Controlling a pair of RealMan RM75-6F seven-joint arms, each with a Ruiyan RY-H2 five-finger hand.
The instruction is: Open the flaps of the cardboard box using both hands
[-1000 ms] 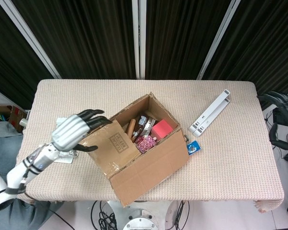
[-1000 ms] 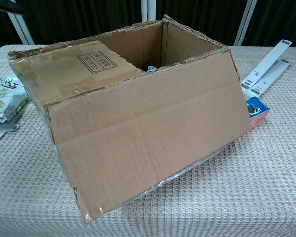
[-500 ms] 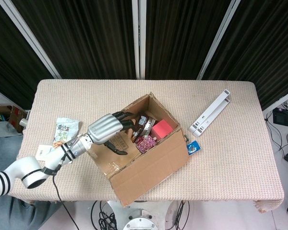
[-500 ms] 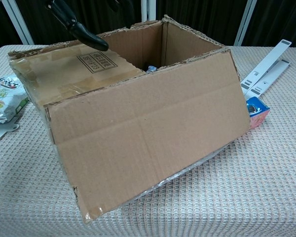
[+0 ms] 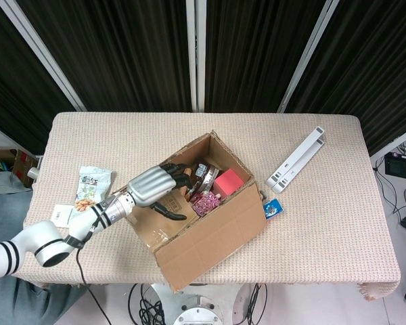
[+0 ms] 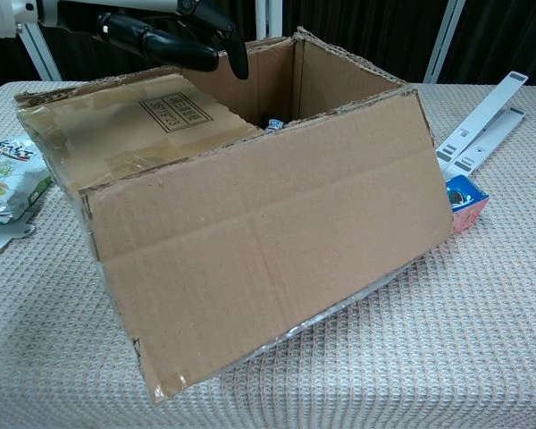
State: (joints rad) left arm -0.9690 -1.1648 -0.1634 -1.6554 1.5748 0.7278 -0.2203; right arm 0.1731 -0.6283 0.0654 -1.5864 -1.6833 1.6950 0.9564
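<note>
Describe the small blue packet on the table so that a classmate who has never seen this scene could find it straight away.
Start at the cardboard box in the middle of the table. The small blue packet lies against the box's right-hand corner, below the long white stand. It is the only blue thing there.

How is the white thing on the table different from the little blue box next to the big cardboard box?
The white stand is long, thin and plain white; the little blue box is short, chunky and printed with a picture. The white stand lies apart from the cardboard box, out toward the table's far right, while the little blue box sits right beside the cardboard box's corner. Both rest on the table, on the cardboard box's right, with no hand near them.
</note>
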